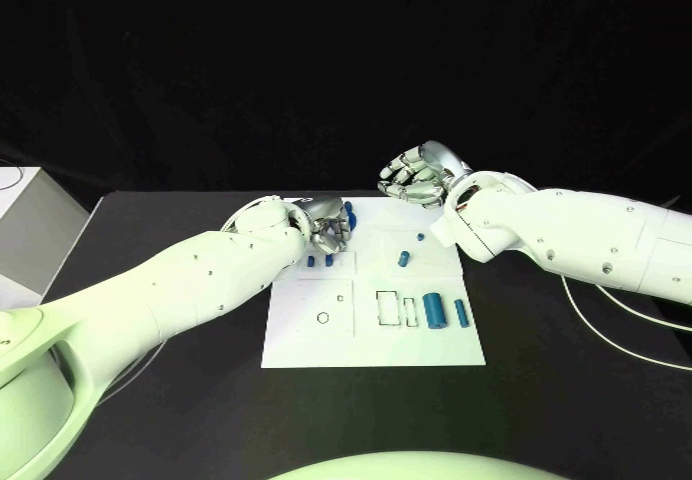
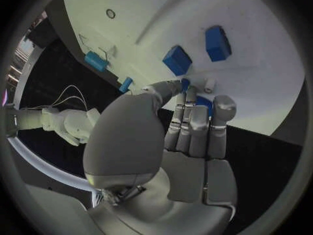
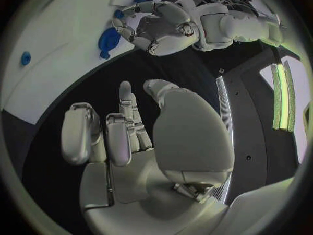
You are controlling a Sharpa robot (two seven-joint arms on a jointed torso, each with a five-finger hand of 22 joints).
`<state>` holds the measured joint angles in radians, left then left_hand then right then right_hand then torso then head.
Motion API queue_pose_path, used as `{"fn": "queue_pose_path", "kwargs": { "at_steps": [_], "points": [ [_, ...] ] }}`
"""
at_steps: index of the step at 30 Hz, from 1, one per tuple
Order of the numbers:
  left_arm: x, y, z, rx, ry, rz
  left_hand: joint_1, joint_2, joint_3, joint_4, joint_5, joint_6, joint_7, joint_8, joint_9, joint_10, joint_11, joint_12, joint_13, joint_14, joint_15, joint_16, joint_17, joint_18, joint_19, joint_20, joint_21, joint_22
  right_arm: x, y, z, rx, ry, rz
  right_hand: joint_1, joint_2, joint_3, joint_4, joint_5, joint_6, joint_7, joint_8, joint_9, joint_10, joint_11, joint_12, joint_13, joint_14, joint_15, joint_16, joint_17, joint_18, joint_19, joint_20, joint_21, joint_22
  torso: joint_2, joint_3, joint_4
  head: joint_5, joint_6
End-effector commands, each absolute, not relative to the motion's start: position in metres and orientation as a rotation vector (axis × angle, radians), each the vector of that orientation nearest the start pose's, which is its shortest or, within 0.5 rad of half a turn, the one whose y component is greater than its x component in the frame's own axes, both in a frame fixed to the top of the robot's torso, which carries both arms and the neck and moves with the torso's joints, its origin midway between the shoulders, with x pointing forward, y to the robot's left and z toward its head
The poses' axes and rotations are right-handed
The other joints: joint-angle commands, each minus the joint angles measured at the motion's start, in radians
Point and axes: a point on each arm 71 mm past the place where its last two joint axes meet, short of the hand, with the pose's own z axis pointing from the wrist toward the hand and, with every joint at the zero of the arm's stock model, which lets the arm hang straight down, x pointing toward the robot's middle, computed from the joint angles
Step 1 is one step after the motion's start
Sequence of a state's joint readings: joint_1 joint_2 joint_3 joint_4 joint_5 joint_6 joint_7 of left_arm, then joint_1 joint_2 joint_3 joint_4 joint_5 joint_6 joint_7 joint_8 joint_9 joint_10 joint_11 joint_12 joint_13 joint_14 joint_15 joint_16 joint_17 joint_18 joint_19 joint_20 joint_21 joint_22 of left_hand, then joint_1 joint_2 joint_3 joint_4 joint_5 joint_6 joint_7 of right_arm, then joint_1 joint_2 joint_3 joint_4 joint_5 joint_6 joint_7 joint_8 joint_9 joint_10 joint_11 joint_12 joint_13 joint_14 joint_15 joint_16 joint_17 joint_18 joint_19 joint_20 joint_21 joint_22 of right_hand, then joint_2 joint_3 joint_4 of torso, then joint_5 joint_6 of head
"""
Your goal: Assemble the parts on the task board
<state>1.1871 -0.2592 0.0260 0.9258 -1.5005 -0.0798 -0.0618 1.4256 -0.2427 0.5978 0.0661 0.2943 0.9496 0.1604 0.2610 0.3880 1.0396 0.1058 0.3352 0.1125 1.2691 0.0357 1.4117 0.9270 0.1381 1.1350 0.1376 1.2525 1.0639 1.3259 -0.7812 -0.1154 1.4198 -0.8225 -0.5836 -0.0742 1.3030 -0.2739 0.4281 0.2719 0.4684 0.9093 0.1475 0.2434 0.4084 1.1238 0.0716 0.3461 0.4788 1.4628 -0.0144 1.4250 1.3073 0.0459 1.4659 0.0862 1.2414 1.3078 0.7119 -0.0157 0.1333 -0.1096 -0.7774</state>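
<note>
The part you are working lies under your left hand (image 1: 326, 226), at the upper left corner of the task board (image 1: 310, 345) in the head view. In the left wrist view a small blue part (image 2: 205, 102) sits right at the fingertips (image 2: 189, 95), half hidden by them, so you cannot tell whether the curled fingers grip it or only touch it. Two blue blocks (image 2: 177, 60) stand just beyond the fingertips on the white plate.

Your right hand (image 1: 418, 174) hovers above the board's upper edge, off the plate, fingers curled in and holding nothing. The left hand is plainly the nearer one.

Lower on the board, the head view shows outlined recesses: a small oval one (image 1: 323, 319) and a tall rectangular one (image 1: 387, 308), both apparently unfilled. To their right two blue cylinders (image 1: 433, 309) lie with their long axes running up and down the frame.
</note>
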Motion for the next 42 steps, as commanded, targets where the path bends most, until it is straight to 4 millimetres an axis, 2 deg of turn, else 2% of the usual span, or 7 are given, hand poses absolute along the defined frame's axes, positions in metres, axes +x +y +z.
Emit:
{"fn": "queue_pose_path", "kwargs": {
  "at_steps": [1,5,9,19,32,37,42],
  "points": [
    [0.557,0.049,-0.216,0.281,1.822,-0.667,0.008,0.014,0.004,-0.012,-0.002,0.013,-0.002,0.008,0.004,0.017,-0.004,-0.005,0.005,0.012,-0.001,0.008,0.003,-0.011,0.010,-0.002,0.007,0.008,0.524,-0.219,-0.150,0.494,1.515,0.805,-0.010,-0.003,0.005,0.000,0.004,0.000,0.008,0.003,0.002,0.001,0.002,-0.011,-0.007,0.054,0.007,-0.004,0.050,0.020,0.010,0.004,-0.003,0.076,-0.001,-0.0008,0.0003,-0.001,0.000],
    [0.558,0.050,-0.215,0.273,1.809,-0.665,0.024,0.033,0.023,-0.032,-0.002,0.038,-0.006,0.013,0.009,0.051,-0.011,-0.016,0.008,0.034,-0.010,0.015,0.022,-0.017,0.038,-0.011,0.031,0.038,0.524,-0.219,-0.150,0.494,1.516,0.804,-0.010,-0.003,0.005,0.000,0.004,0.000,0.008,0.003,0.002,0.001,0.002,-0.011,-0.007,0.054,0.007,-0.004,0.050,0.020,0.010,0.004,-0.003,0.076,-0.001,-0.0011,0.0006,-0.002,0.002],
    [0.559,0.052,-0.215,0.267,1.803,-0.661,0.029,0.039,0.033,-0.044,-0.002,0.045,-0.007,0.012,0.011,0.064,-0.013,-0.025,0.009,0.040,-0.012,0.015,0.023,-0.020,0.047,-0.015,0.041,0.049,0.524,-0.219,-0.150,0.494,1.516,0.804,-0.010,-0.003,0.005,0.000,0.004,0.000,0.008,0.003,0.002,0.001,0.002,-0.011,-0.007,0.054,0.007,-0.004,0.050,0.020,0.010,0.004,-0.003,0.076,-0.001,-0.0011,0.0002,-0.002,0.003],
    [0.560,0.055,-0.214,0.258,1.788,-0.655,0.021,0.035,0.040,-0.054,-0.002,0.038,-0.003,0.000,0.009,0.064,-0.009,-0.046,0.008,0.045,-0.010,0.015,0.024,-0.019,0.044,-0.016,0.043,0.048,0.524,-0.219,-0.150,0.495,1.516,0.803,-0.011,-0.002,0.005,0.000,0.004,0.001,0.008,0.003,0.002,0.003,0.002,-0.013,-0.009,0.054,0.007,-0.004,0.050,0.020,0.010,0.004,-0.004,0.075,0.000,-0.0014,0.0011,0.000,0.006],
    [0.556,0.063,-0.205,0.217,1.713,-0.741,0.027,0.043,0.048,-0.065,-0.001,0.041,-0.001,-0.004,0.009,0.081,-0.010,-0.050,0.011,0.049,-0.011,0.014,0.023,-0.022,0.056,-0.016,0.055,0.064,0.524,-0.221,-0.149,0.495,1.513,0.802,-0.011,-0.002,0.005,0.000,0.004,0.001,0.008,0.003,0.002,0.003,0.002,-0.013,-0.009,0.054,0.007,-0.004,0.050,0.020,0.010,0.004,-0.004,0.075,-0.002,-0.0019,0.0005,-0.001,0.011],
    [0.552,0.067,-0.199,0.200,1.694,-0.771,0.026,0.043,0.048,-0.067,0.000,0.045,-0.001,-0.004,0.009,0.085,-0.011,-0.052,0.012,0.049,-0.012,0.014,0.019,-0.024,0.060,-0.016,0.058,0.069,0.524,-0.223,-0.150,0.497,1.512,0.799,-0.011,-0.002,0.005,0.000,0.004,0.001,0.008,0.003,0.002,0.003,0.002,-0.013,-0.009,0.054,0.007,-0.004,0.050,0.020,0.010,0.004,-0.004,0.075,-0.007,-0.0014,0.0042,0.000,0.010],
    [0.550,0.072,-0.192,0.184,1.686,-0.794,0.026,0.043,0.048,-0.068,0.000,0.046,-0.001,-0.004,0.009,0.087,-0.011,-0.052,0.012,0.050,-0.012,0.014,0.020,-0.024,0.060,-0.016,0.059,0.070,0.524,-0.224,-0.150,0.498,1.512,0.798,-0.011,-0.002,0.005,0.000,0.004,0.001,0.008,0.003,0.002,0.004,0.002,-0.014,-0.011,0.054,0.007,-0.003,0.050,0.020,0.010,0.004,-0.003,0.076,-0.013,-0.0042,0.0085,-0.001,0.008]
  ]
}}
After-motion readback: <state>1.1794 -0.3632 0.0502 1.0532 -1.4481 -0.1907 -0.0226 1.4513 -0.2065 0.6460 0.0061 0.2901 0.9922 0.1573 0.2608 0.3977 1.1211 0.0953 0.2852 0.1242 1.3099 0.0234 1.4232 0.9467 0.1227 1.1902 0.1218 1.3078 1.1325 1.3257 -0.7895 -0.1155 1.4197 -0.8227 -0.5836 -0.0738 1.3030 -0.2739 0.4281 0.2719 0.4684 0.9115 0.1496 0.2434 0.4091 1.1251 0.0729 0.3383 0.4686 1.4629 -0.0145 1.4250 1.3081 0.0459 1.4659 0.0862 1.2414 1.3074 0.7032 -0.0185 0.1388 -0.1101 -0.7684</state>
